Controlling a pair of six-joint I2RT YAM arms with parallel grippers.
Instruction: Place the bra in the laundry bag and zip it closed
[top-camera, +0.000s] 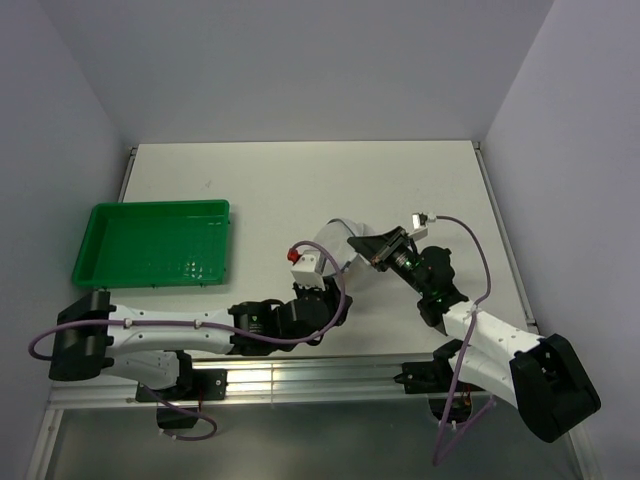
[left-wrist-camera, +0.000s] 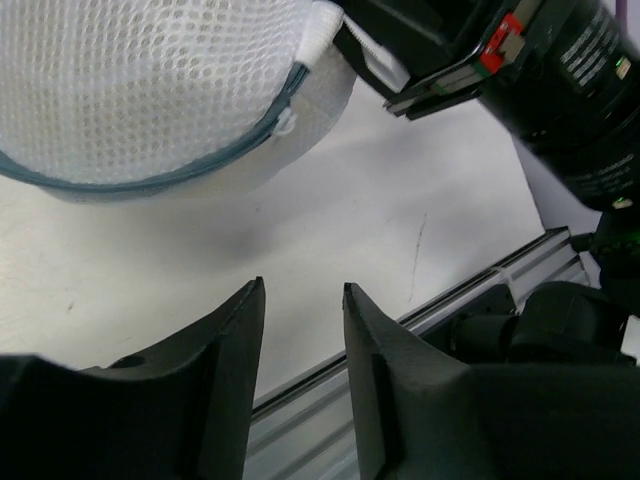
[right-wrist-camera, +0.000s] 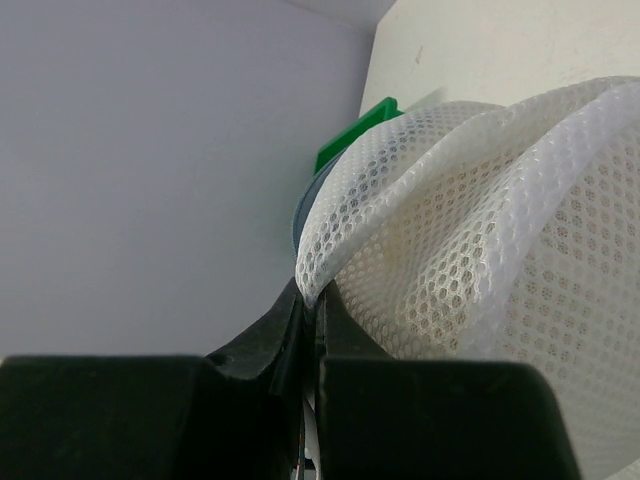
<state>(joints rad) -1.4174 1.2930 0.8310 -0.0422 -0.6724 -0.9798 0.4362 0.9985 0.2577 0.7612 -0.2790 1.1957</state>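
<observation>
At the left of the tabletop (top-camera: 300, 180), a green tray (top-camera: 155, 243) lies well apart from the rest. Centre: left gripper (left-wrist-camera: 303, 290), jaws spread and holding nothing, near the laundry bag (top-camera: 338, 238), a white mesh pouch with dark blue zipper trim (left-wrist-camera: 235, 152). Right: right gripper (right-wrist-camera: 312, 305), jaws pressed together, pinching the bag's mesh edge.

The laundry bag (left-wrist-camera: 150, 90) is white open-weave mesh cloth with blue-grey trim (left-wrist-camera: 215, 165). The left fingers (left-wrist-camera: 235, 340) are matt black plastic. The counter (left-wrist-camera: 400, 200) is smooth matt white. The tray (top-camera: 160, 207), at nine o'clock, is green plastic.
</observation>
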